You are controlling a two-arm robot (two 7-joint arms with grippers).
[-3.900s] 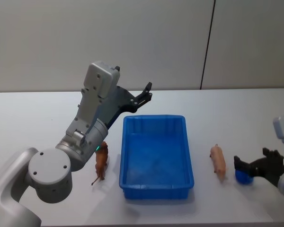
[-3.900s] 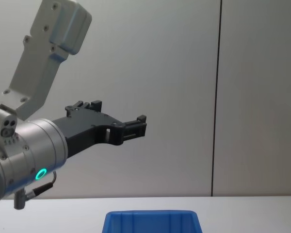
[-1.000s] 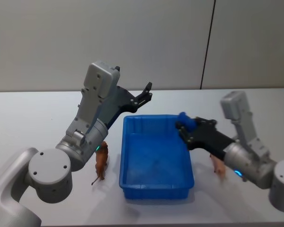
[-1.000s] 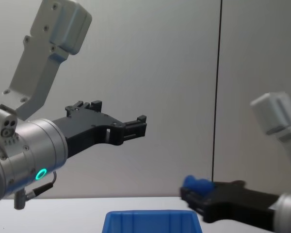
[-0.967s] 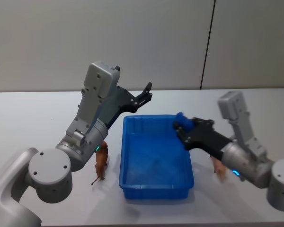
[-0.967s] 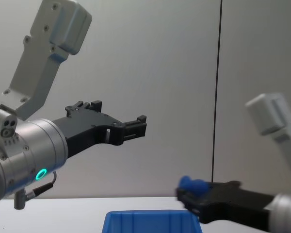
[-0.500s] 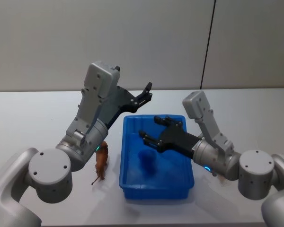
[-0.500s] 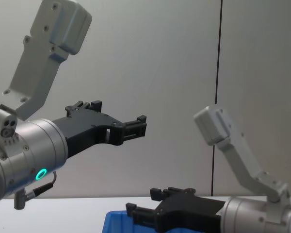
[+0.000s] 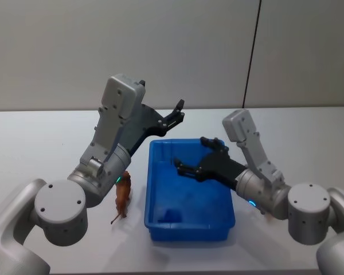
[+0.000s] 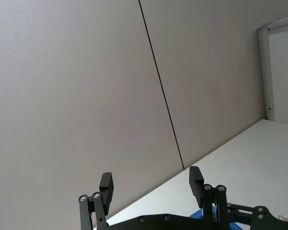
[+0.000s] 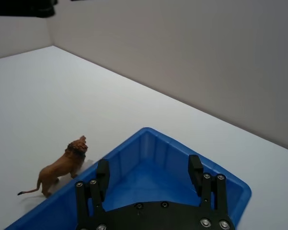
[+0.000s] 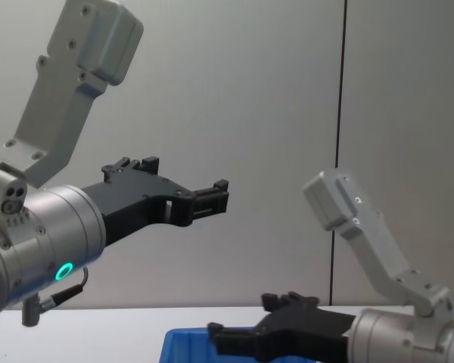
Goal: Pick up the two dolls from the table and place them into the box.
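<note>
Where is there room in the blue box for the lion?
The box has bare floor from the middle to its right wall, below the open right gripper. A blue toy fills the near left corner. The left gripper hangs high, open.

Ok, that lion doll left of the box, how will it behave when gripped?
The lion doll looks like moulded plastic, so probably stiff and light. It stands on thin legs, so a sideways nudge may tip it. Its smooth, narrow body could slip; it stands close beside the box.
</note>
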